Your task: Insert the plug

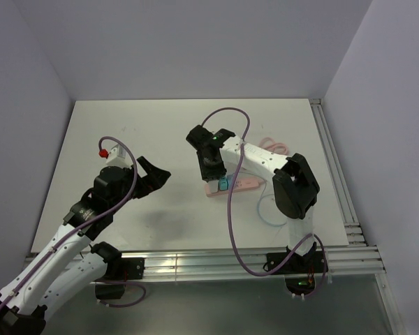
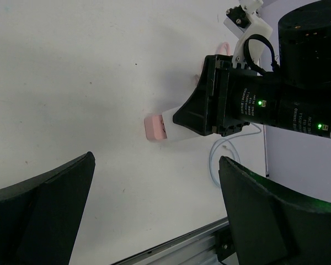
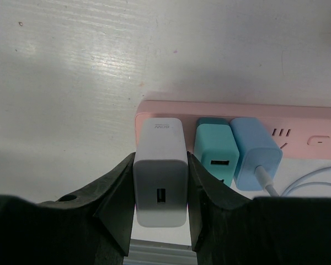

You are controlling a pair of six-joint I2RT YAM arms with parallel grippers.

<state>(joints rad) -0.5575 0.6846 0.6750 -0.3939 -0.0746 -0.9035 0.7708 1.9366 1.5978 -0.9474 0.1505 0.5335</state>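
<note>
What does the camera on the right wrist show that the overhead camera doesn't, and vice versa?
Only the right wrist view: the right gripper shut on a white block at the end of the pink power strip, with the teal plug and blue plug told apart, side by side on the strip. Only the overhead view: the left gripper, open above the table, apart from the strip. Both: the strip and the right gripper over it; overhead, the plugs are only a small bluish speck.

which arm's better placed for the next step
Right. The right gripper is at the pink power strip, shut on the white block beside the teal plug. The left gripper hangs open, away from it.
</note>
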